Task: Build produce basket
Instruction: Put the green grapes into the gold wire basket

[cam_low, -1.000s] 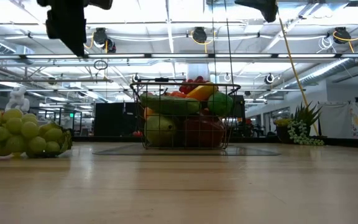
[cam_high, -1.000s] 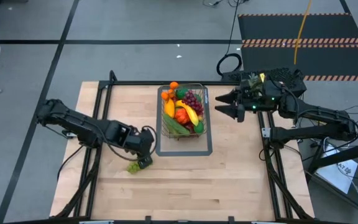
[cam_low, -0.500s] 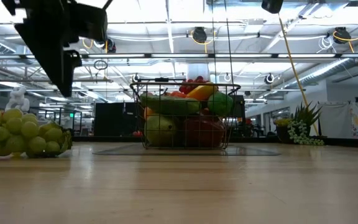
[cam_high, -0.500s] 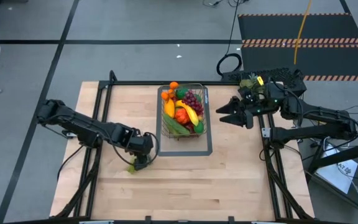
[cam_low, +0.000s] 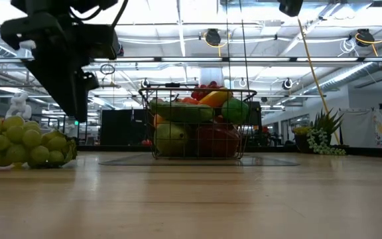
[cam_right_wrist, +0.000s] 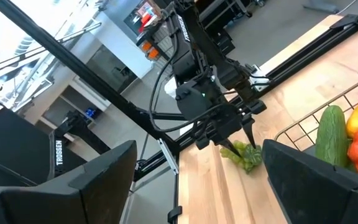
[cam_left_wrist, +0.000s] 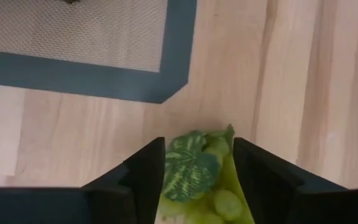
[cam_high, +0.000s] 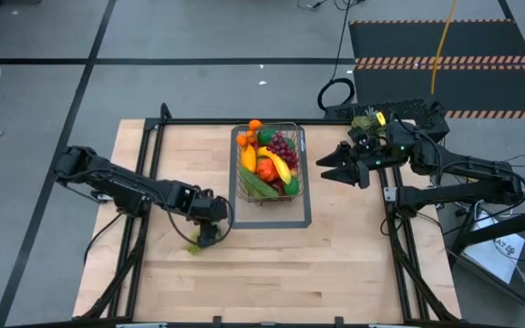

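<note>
A green grape bunch (cam_high: 192, 245) lies on the wooden table near the mat's front left corner; its leafy end (cam_left_wrist: 191, 165) shows between my left fingers. My left gripper (cam_left_wrist: 197, 142) is open, points down and straddles that end just above the table (cam_low: 78, 109); I cannot tell whether it touches the grapes (cam_low: 18, 143). The wire-mesh basket (cam_high: 268, 164) stands on a grey mat and is full of produce: oranges, purple grapes, a banana, a cucumber and red fruit (cam_low: 197, 123). My right gripper (cam_high: 328, 170) hovers open to the right of the basket, high above the table.
The flat grey mat with its dark border (cam_left_wrist: 166, 62) lies under the basket. A small plant (cam_high: 365, 117) sits at the table's far right corner. A black frame rail (cam_high: 149, 155) runs along the table's edges. Bare wood stretches along the near side (cam_high: 281, 282).
My left gripper has come down over the green grapes, from well above them to fingers on either side of the leafy end. My right gripper has moved a little toward the table's near side. The grapes have stayed in place.
</note>
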You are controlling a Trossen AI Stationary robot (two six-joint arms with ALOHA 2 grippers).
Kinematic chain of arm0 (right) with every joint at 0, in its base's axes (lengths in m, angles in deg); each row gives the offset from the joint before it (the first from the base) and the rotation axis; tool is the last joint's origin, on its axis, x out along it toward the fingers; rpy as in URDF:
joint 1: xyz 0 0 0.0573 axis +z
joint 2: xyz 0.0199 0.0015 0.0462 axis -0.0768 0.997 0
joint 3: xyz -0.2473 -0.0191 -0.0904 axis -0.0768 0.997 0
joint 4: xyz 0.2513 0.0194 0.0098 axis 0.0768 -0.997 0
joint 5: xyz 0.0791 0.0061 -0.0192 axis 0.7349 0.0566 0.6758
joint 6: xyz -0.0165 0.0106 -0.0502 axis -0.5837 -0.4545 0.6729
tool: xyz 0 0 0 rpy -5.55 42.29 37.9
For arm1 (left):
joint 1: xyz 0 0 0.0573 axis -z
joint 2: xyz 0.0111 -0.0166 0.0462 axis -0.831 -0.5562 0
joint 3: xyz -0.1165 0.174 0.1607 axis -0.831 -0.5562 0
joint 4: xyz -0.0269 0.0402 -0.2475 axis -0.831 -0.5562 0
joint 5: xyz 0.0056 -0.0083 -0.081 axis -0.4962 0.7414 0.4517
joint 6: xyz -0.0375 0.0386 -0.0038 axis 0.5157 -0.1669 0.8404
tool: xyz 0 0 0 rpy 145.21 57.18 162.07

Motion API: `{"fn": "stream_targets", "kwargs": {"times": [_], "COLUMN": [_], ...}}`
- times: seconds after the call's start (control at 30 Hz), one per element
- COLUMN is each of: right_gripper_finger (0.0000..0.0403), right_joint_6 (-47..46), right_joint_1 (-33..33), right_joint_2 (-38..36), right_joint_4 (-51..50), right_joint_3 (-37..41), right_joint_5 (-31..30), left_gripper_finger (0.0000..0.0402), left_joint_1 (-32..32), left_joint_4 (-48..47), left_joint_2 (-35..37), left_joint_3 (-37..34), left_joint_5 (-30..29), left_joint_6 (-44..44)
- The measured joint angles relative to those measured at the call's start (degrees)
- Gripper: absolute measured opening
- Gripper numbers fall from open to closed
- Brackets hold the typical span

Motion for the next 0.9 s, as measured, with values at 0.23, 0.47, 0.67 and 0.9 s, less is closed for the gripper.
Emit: {"fn": "stream_targets", "kwargs": {"times": [0.23,0.47,0.67,0.9], "right_gripper_finger": [0.0341,0.0341,0.0341,0.0341], "right_joint_6": [0.09,0.38,1.42,1.42], "right_joint_1": [0.0,0.0,-0.01,0.0], "right_joint_2": [0.0,0.0,0.0,0.0], "right_joint_4": [-0.26,-0.26,-0.27,-0.26], "right_joint_3": [0.0,0.0,0.0,0.0], "right_joint_5": [-1.68,-1.86,-3.79,-4.39], "left_gripper_finger": [0.0169,0.0168,0.0168,0.0168], "left_joint_1": [-0.35,-0.45,-0.64,-0.64], "left_joint_4": [7.71,9.56,11.97,13.79], "left_joint_2": [0.0,-0.3,-2.39,-5.07], "left_joint_3": [-3.81,-5.41,-6.7,-6.68], "left_joint_5": [1.7,2.06,3.03,3.05], "left_joint_6": [0.44,0.23,0.9,2.25]}}
